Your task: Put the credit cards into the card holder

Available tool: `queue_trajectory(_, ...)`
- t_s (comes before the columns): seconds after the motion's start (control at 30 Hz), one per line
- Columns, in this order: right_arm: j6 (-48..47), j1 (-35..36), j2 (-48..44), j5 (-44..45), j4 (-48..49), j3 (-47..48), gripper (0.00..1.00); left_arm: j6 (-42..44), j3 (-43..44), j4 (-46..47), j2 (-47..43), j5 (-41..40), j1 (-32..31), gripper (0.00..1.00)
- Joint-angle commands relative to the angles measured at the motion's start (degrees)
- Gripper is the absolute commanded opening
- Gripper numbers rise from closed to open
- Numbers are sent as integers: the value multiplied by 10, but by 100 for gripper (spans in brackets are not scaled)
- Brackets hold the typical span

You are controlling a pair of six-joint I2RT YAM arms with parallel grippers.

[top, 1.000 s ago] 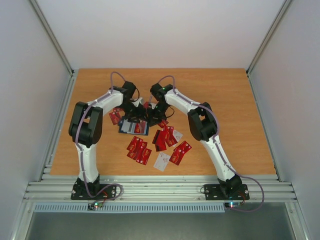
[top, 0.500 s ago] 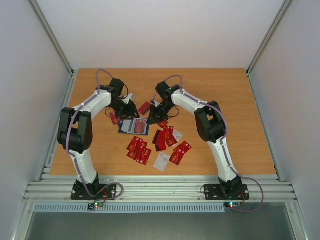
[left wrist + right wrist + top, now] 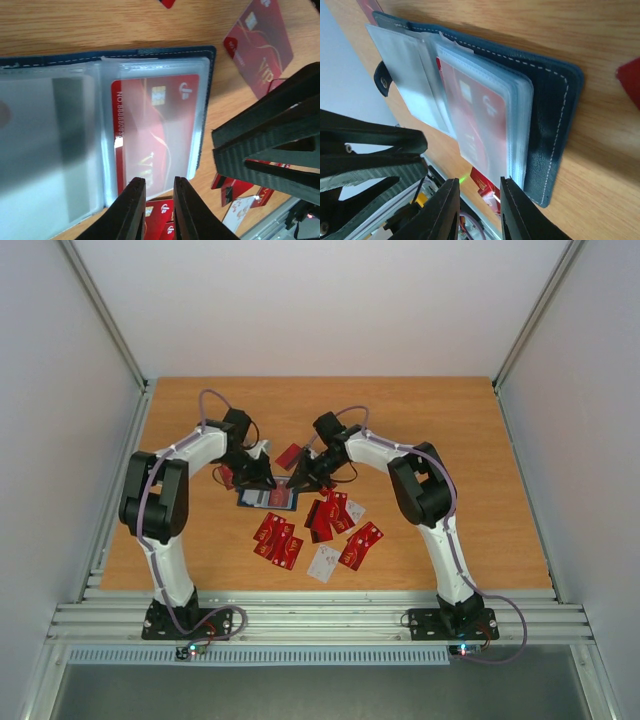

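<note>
I'm reading "NO" and a row of eights on the red card [image 3: 155, 135] that is sitting sleeved in the open navy card holder [image 3: 60, 125], and "VIP" on a loose card [image 3: 260, 50]. The left claw [image 3: 159, 182] and right claw [image 3: 476, 182] are hanging narrowly parted, gripping nothing.

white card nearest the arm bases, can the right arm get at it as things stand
Probably yes. The white card lies flat and uncovered, a red card beside it. The right gripper is at the card holder with nothing held; it would just need drawing back.
</note>
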Motion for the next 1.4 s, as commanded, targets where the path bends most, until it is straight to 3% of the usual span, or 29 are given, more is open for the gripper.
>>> queue_trajectory(0.0,21,2,12,-8,18,5,25,7,-6,11,17,-25,0,19)
queue_trajectory(0.53,11,6,46,-17,14,19,26,4,-27,22,40,-45,0,19)
queue_trajectory(1.37,-58,18,46,30,-82,69,25,-29,-67,70,54,35,0,18)
